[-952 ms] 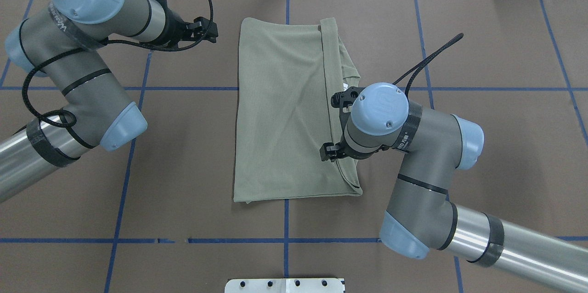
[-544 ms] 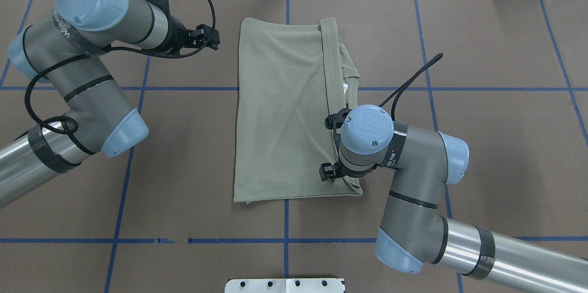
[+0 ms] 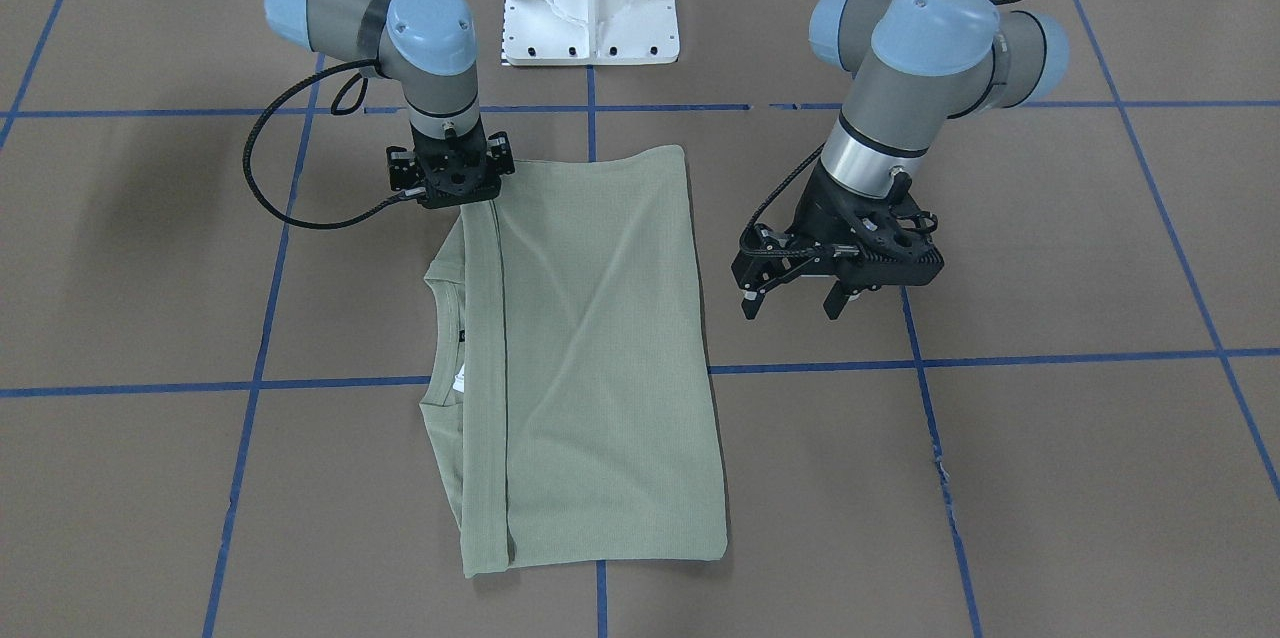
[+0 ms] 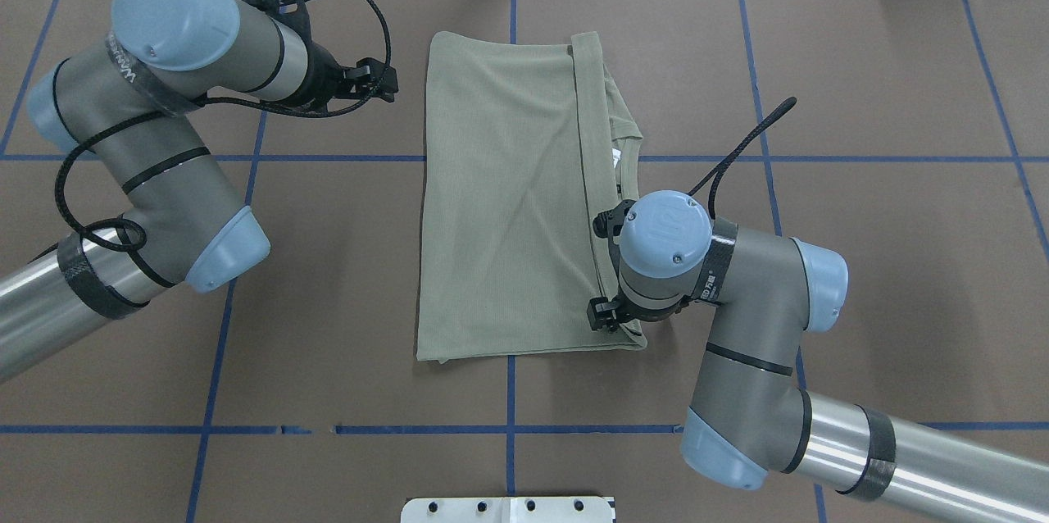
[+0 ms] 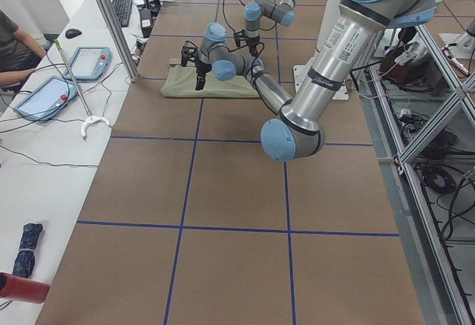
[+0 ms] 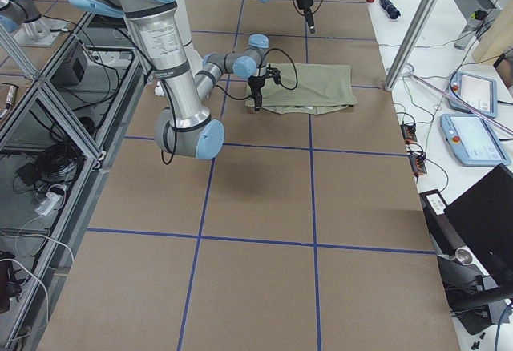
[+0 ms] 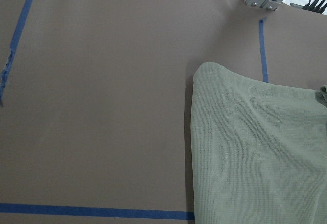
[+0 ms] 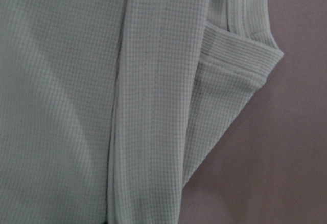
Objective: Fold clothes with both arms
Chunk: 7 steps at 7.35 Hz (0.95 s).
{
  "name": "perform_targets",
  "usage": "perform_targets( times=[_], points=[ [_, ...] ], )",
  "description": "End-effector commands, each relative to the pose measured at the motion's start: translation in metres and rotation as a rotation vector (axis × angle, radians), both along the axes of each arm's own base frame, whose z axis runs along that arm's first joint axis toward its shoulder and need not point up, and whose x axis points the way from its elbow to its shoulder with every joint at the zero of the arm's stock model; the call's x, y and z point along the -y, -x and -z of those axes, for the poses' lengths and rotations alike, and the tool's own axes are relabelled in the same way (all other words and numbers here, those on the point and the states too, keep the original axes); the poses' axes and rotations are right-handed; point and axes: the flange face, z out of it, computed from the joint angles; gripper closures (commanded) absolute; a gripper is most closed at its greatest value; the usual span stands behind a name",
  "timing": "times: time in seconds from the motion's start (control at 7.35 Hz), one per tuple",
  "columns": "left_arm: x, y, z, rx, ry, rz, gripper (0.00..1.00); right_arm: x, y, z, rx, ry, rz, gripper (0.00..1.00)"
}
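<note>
Folded shirt (image 3: 600,348) flat on table (image 3: 1050,468); left gripper (image 3: 790,306) spread wide beside it, apart; right gripper (image 3: 452,180) over a corner, grip hidden.

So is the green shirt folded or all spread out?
Folded: the shirt lies as a neat rectangle, one layer doubled over another, a sleeve end showing at the side edge.
</note>
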Motion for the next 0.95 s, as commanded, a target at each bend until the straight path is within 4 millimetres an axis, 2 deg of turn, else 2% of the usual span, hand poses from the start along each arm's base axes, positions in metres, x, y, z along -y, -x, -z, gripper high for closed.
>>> perform_targets(
  times=[0.0, 0.14, 0.41, 0.54, 0.68, 0.82],
  points=[
    [-0.004, -0.007, -0.001, -0.003, 0.006, -0.008, 0.00, 0.005, -0.010, -0.013, -0.015, -0.001, 0.001, 0.00],
    [-0.005, -0.007, -0.001, -0.004, 0.005, -0.008, 0.00, 0.004, -0.022, -0.022, -0.022, -0.010, 0.012, 0.00],
    [-0.005, -0.007, 0.000, -0.007, 0.005, -0.008, 0.00, -0.002, -0.060, -0.045, -0.039, -0.030, 0.034, 0.00],
    [-0.005, -0.006, 0.002, -0.008, 0.004, -0.008, 0.00, -0.001, -0.067, -0.049, -0.044, -0.033, 0.030, 0.00],
    [-0.005, -0.006, 0.002, -0.008, 0.002, -0.009, 0.00, 0.007, -0.072, -0.039, -0.027, -0.039, 0.015, 0.00],
    [-0.005, -0.006, 0.000, -0.004, 0.001, -0.011, 0.00, 0.022, -0.073, -0.014, 0.008, -0.060, -0.008, 0.00]
  ],
)
